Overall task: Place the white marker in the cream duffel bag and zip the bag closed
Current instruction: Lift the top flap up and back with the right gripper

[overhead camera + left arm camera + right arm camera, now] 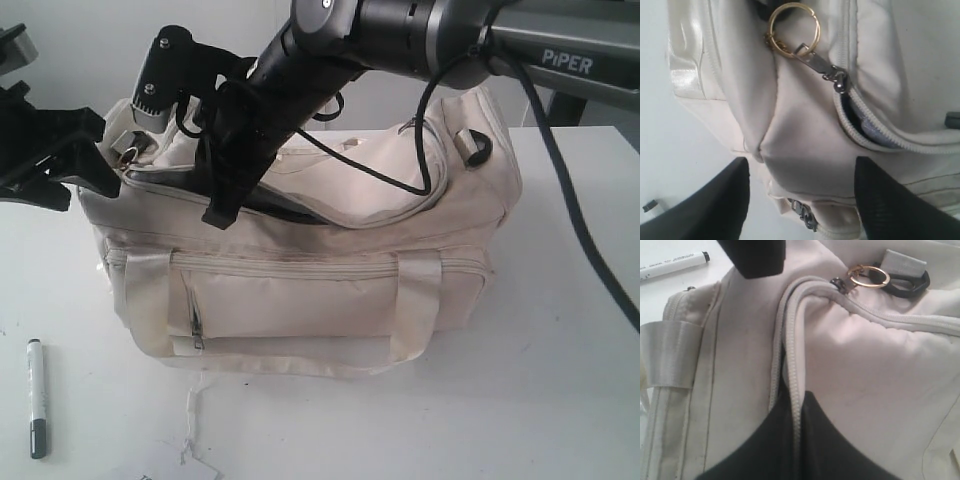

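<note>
The cream duffel bag point(320, 260) stands mid-table with its curved top zip partly open and a dark gap showing. On the table off the bag's front left corner lies the white marker point(37, 397), which the right wrist view also catches point(670, 265). My right gripper point(220, 210) reaches across to the bag's top left, shut on the zip edge point(796, 365) of the opening. My left gripper point(70, 165) is open at the bag's left end, its fingers point(715, 205) straddling the fabric below the gold-ring zip pull point(792, 30).
The right arm and its black cable point(425, 140) stretch over the bag top. A loose white thread or tag point(190, 430) trails on the table in front of the bag. White tabletop point(560, 380) surrounds the bag.
</note>
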`<move>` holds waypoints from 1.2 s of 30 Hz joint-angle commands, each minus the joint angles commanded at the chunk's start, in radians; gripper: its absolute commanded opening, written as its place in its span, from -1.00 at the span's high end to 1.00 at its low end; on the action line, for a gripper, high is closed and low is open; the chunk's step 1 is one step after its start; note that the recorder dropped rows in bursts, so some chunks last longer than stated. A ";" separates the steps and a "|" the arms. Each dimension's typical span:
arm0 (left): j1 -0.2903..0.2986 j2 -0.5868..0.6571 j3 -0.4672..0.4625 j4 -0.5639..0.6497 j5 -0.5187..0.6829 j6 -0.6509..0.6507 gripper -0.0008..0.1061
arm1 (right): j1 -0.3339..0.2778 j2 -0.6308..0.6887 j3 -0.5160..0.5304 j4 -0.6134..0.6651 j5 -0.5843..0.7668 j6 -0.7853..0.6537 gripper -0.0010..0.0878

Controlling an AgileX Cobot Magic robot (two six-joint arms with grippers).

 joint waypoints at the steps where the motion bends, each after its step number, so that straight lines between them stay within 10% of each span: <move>1: 0.000 0.000 0.011 0.000 -0.004 -0.005 -0.22 | 0.000 0.000 0.000 0.000 0.000 0.000 0.98; 9: 0.000 0.000 0.099 -0.056 -0.106 -0.016 -0.12 | 0.000 0.000 0.000 0.000 -0.009 0.000 0.98; 16: 0.000 0.000 0.110 -0.073 -0.144 0.015 0.98 | 0.000 0.000 0.000 0.000 -0.072 0.000 0.98; 36: 0.000 0.000 0.110 -0.067 -0.171 0.017 0.98 | -0.107 -0.012 0.000 -0.019 -0.598 0.164 0.98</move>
